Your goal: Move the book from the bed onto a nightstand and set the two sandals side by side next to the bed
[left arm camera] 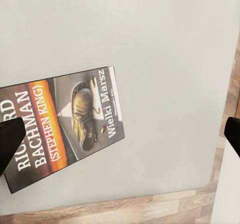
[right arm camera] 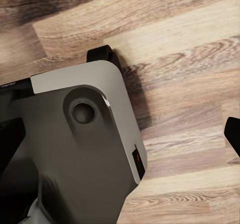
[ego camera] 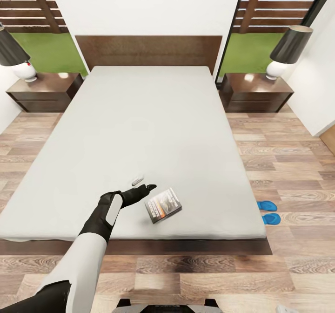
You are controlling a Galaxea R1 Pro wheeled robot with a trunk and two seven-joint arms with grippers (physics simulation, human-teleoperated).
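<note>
The bed (ego camera: 139, 131) stands on a wood-plank floor (ego camera: 288, 164) between two nightstands (ego camera: 44, 91) under lamps (ego camera: 289, 50). The book (ego camera: 164, 205) lies near the mattress's foot edge, just beside the released left claw (ego camera: 145, 185). Two blue sandals (ego camera: 268, 212) lie on the floor, touching the bed's right side. The right claw (right arm camera: 235, 134) is released.

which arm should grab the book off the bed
Left. The left gripper hovers open over the mattress beside the book, whose cover shows in its wrist view. The right wrist camera faces the floor beside the robot's base.
</note>
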